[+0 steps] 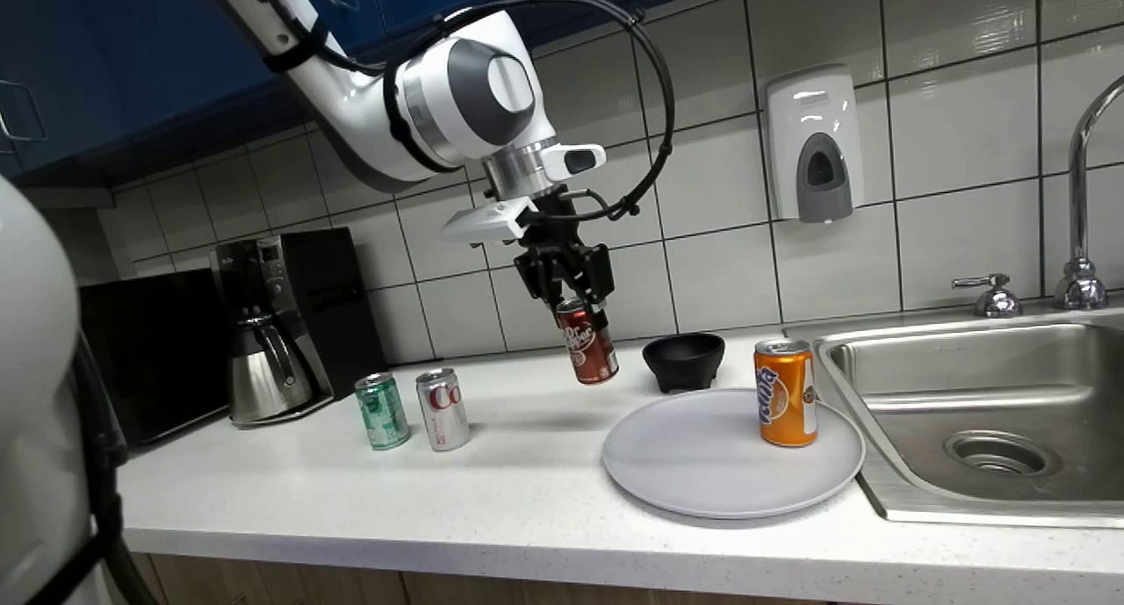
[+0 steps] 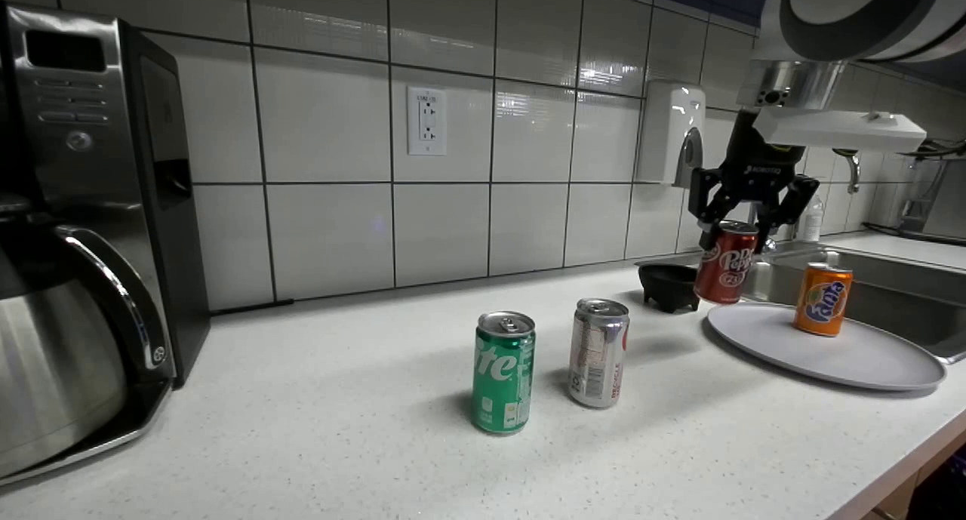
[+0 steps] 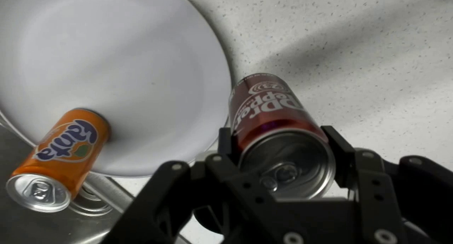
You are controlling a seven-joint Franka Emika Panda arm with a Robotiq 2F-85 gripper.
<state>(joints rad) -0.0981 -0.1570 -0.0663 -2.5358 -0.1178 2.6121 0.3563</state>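
- End effector (image 2: 736,237): the jaws are parted part-way, by the width of the Dr Pepper can (image 3: 272,109); the can is gripped between them near its top rim.
- Position: the can is held directly below the end effector, raised clear of the bench (image 1: 351,508).
- Long axis: near upright, top end uppermost; a slight lean is noted in both exterior views.
- Governing relation: the can is held just beside the grey plate (image 1: 676,464); in the wrist view its base is seen by the plate's rim. Whether the rim is overhung cannot be confirmed.
- On the plate, towards the sink (image 1: 887,482), the Fanta can (image 1: 786,394) is stood upright, apart from the held can.
- A black bowl (image 1: 685,359) is noted behind the plate.
- The green can (image 2: 503,376) and silver can (image 2: 598,358) are stood well apart from the end effector.
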